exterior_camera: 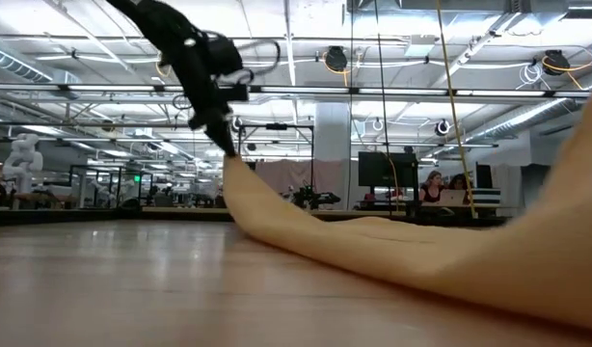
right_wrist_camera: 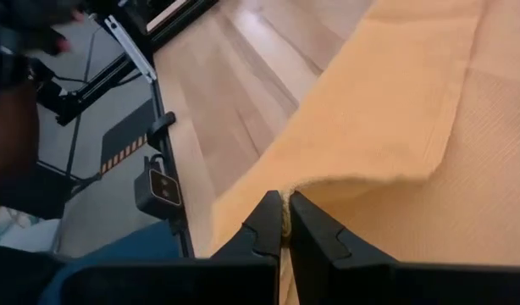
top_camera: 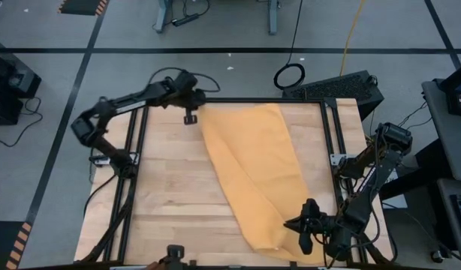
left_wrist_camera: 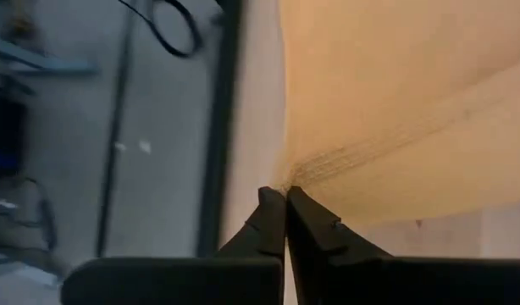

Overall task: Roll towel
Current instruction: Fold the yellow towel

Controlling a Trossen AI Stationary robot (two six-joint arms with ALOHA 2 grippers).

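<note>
High view, towel (top_camera: 257,172) lying diagonally, far-left to near-right

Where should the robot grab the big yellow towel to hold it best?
By its corners, from the table's edges: the left tool pinches the far corner of the towel, the right tool the near one. Thin edges fit between closed fingers, and opposite corners probably keep it stretched.
</note>
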